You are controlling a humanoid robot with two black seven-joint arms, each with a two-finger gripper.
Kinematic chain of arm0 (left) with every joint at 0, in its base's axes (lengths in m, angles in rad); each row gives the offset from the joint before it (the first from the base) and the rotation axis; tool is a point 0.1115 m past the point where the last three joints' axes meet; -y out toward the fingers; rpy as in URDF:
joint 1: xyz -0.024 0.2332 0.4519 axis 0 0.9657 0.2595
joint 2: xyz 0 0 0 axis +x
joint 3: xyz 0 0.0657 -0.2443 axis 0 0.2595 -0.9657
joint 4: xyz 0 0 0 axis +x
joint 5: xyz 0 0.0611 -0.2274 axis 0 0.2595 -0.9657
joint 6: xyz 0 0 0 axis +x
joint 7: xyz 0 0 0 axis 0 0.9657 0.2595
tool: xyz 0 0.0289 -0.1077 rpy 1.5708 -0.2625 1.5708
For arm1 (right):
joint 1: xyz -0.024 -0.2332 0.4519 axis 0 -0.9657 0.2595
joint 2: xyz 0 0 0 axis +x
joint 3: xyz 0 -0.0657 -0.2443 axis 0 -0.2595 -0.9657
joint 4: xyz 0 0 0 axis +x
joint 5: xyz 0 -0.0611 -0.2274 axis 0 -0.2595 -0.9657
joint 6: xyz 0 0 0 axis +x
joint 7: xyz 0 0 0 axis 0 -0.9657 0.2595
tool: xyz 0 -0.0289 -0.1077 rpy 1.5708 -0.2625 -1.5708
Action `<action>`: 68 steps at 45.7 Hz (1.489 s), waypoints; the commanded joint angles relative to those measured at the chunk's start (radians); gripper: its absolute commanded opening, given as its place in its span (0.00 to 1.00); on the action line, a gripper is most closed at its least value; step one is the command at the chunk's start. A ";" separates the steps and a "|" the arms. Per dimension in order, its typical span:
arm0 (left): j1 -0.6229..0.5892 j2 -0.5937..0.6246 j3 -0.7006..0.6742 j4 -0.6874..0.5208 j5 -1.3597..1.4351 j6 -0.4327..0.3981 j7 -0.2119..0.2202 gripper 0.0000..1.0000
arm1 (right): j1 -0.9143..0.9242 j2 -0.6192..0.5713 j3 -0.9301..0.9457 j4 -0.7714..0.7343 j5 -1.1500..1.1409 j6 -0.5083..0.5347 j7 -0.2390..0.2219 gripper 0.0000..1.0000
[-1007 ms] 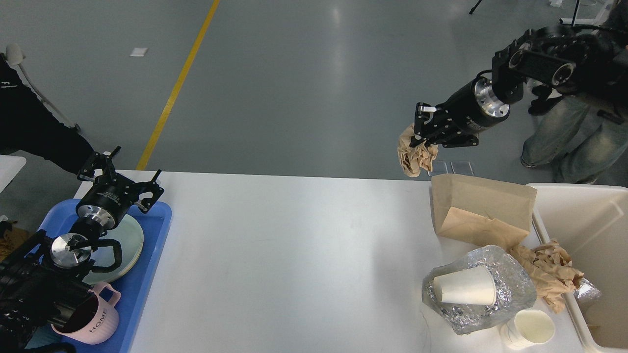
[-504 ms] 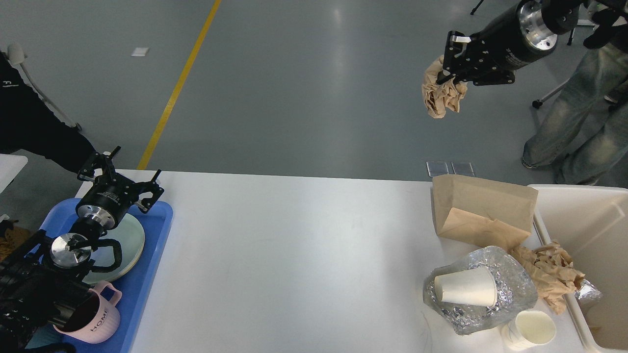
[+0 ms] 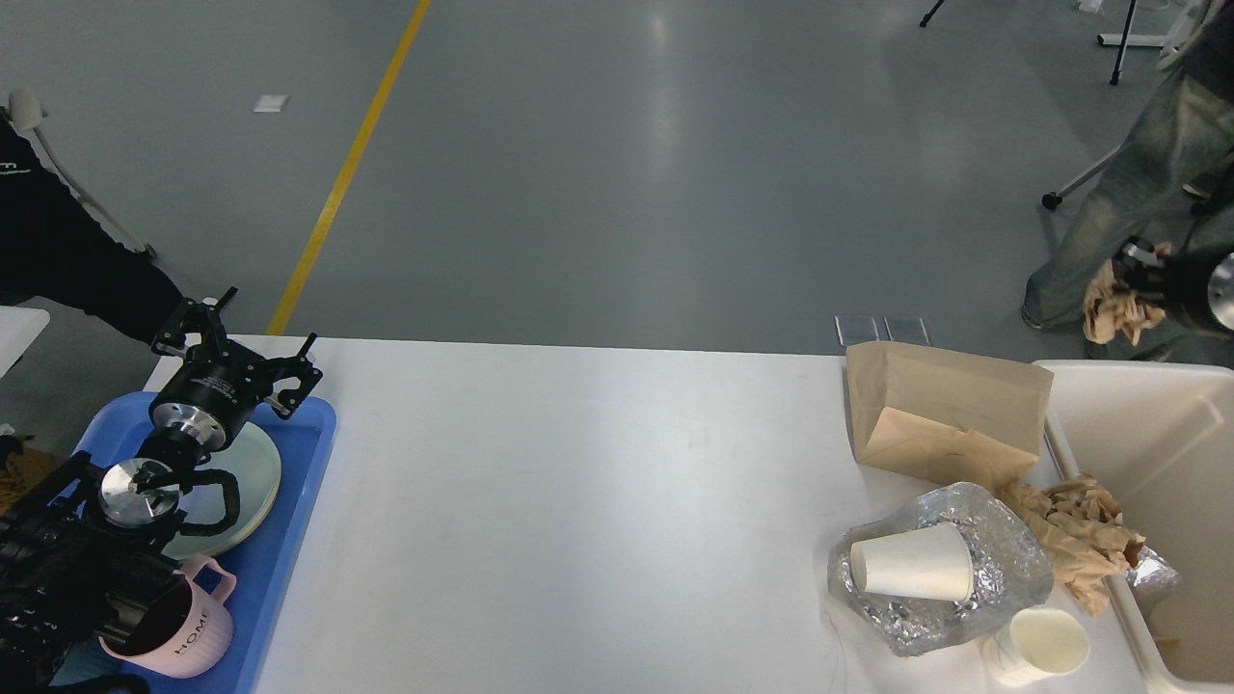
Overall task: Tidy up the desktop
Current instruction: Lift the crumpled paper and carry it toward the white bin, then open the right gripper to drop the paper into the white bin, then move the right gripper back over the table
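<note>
The worktop (image 3: 578,501) fills the lower middle of the frame, a stiff, smooth white slab that stays put; the loose litter on it is what gets handled. At lower right lie a brown bag (image 3: 940,410), crumpled paper (image 3: 1070,540), foil (image 3: 964,588) and two cups (image 3: 911,564), all light, soft and easily crushed or blown aside; I judge the paper best pinched at a raised fold, the cups at the rim.

The right hand (image 3: 1133,280), at the far right edge above the bin (image 3: 1138,424), grips a paper wad (image 3: 1109,308). Half a second ago it was high at upper right with the same wad, so it has swung down and right toward the bin.

The left hand (image 3: 236,352) at lower left hangs over the blue tray (image 3: 304,482) and plate (image 3: 255,477), fingers spread wide and empty, unmoved. A pink mug (image 3: 188,631) sits lower on the tray
</note>
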 commanded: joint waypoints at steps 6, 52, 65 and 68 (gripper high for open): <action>0.000 0.000 0.000 0.000 0.000 0.000 0.000 0.97 | -0.304 0.016 0.036 -0.123 -0.002 -0.142 0.002 0.18; 0.000 0.000 0.000 0.000 0.000 0.000 0.000 0.97 | -0.027 0.047 0.066 -0.013 0.014 0.162 0.003 1.00; 0.000 0.000 0.000 0.000 0.000 0.000 0.000 0.97 | 0.323 0.116 -0.006 0.250 0.012 0.232 0.002 1.00; 0.000 0.000 0.000 0.000 0.000 0.000 0.000 0.97 | 0.388 0.170 -0.065 0.277 0.014 0.232 0.002 1.00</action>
